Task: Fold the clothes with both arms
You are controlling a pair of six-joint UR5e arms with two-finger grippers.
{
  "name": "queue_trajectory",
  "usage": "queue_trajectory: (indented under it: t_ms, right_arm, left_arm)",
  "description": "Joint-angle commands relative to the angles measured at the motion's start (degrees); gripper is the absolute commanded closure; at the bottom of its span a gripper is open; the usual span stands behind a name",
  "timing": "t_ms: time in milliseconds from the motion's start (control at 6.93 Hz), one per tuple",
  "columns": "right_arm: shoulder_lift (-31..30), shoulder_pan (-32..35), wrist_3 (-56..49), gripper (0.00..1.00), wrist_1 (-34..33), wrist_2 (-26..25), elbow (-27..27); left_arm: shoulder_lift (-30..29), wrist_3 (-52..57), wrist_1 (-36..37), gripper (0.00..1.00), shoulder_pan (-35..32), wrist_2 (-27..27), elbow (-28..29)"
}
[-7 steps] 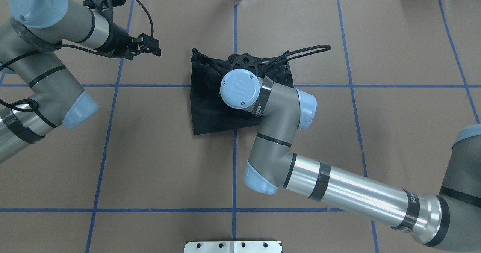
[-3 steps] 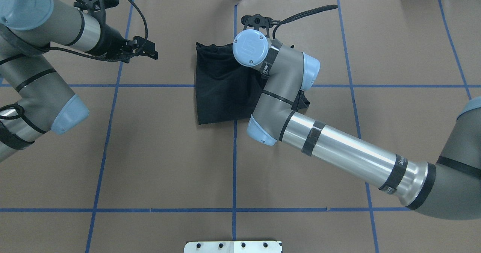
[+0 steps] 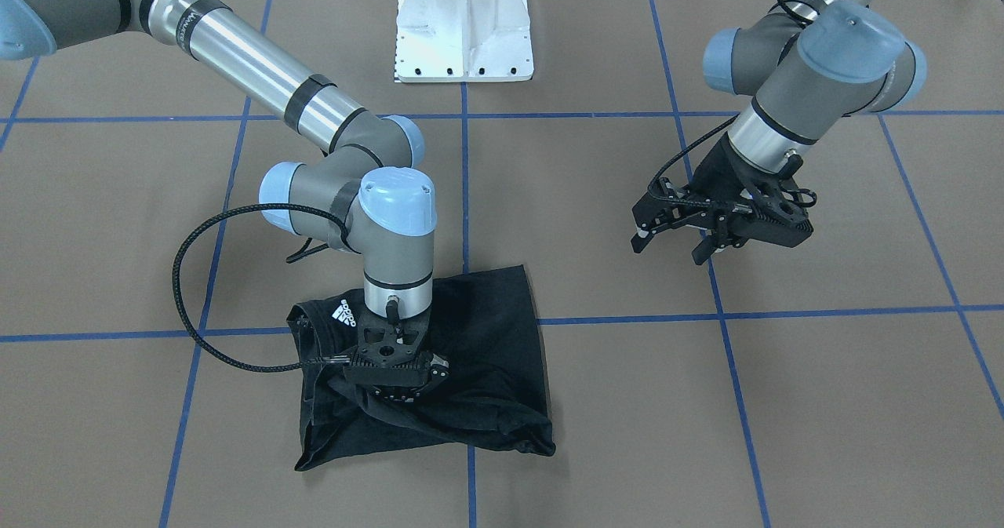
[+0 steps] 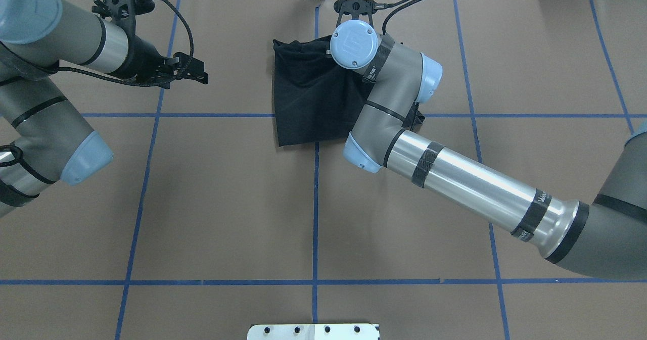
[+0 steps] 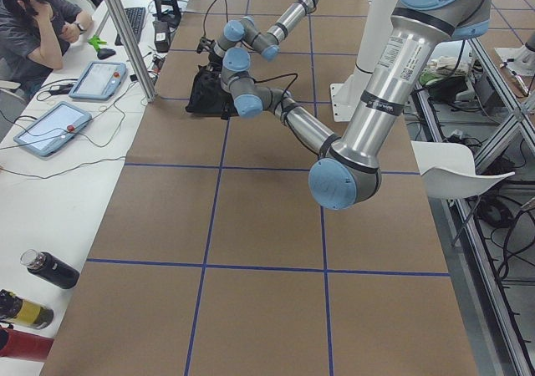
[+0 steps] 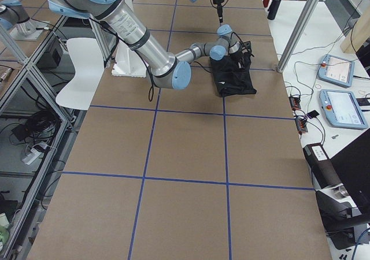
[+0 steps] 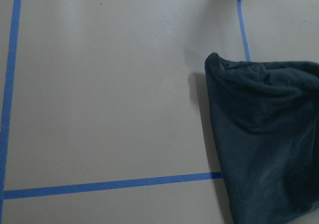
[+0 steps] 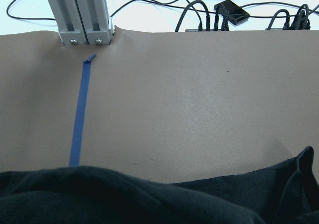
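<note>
Where visible, one T-shirt (image 3: pixel 494 332), one left pincer (image 3: pixel 667 252), one right pincer (image 3: pixel 398 391).

T-shirt (image 3: pixel 486 332): black, folded, rumpled | white logo (image 3: pixel 343 313) up | right arm (image 3: pixel 392 222) on it | left arm (image 3: pixel 792 96) apart

Field of the left wrist camera. A brown table covering (image 7: pixel 99 84) fills most of the frame. A black T-shirt (image 7: pixel 264 134) lies on it at the right, creased and bunched. Its rounded corner is uppermost, and the right and bottom edges cut off its body. The left tape line (image 7: pixel 9 84), blue, runs down the frame's left side. The lower tape line (image 7: pixel 109 185) crosses near the bottom and passes under the cloth. The upper tape line (image 7: pixel 242 30) descends to the shirt's upper edge.
</note>
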Motion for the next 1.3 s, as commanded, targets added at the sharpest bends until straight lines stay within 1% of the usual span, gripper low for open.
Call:
queue_trajectory:
  t_ms: [0,144,288,433,577,721,865,1010,1154]
  right_arm:
    - [-2.9,0.0,-1.8,0.66,-7.5,4.3,7.4]
    - [-4.4,0.0,-5.9,0.54,-14.2,4.0,11.5]
    - [-4.7,-0.1,-7.8,0.54,-17.0,3.7,12.1]
    - [-4.8,-0.3,-7.7,0.68,-16.8,2.6,11.4]
    - [-4.6,-0.2,-7.7,0.96,-13.6,-1.7,8.9]
    - [-3.6,0.9,-7.6,1.00,-5.7,-2.1,4.6]
    - [-0.1,2.1,-7.6,1.00,-2.1,-2.0,-0.2]
    - [1.6,3.3,-7.5,1.00,1.1,-1.4,-1.9]
    - [1.7,4.7,-7.4,1.00,3.0,1.3,-1.9]
  left_arm:
    - [0.0,0.0,0.1,0.00,0.0,0.0,0.0]
    - [0.0,-0.1,0.1,0.00,0.0,0.0,0.0]
    - [0.0,-0.2,0.1,0.00,0.0,0.0,0.0]
    - [0.0,-0.4,0.1,0.00,0.0,0.0,-0.4]
    - [0.0,-0.5,0.8,0.00,0.0,0.0,-1.4]
    - [0.0,-0.5,3.7,0.00,0.0,0.0,-3.2]
    - [0.0,-0.5,5.7,0.00,0.0,0.0,-5.0]
    - [0.0,-0.5,6.7,0.00,0.0,0.0,-5.8]
    - [0.1,-0.4,6.7,0.00,0.0,0.0,-5.8]
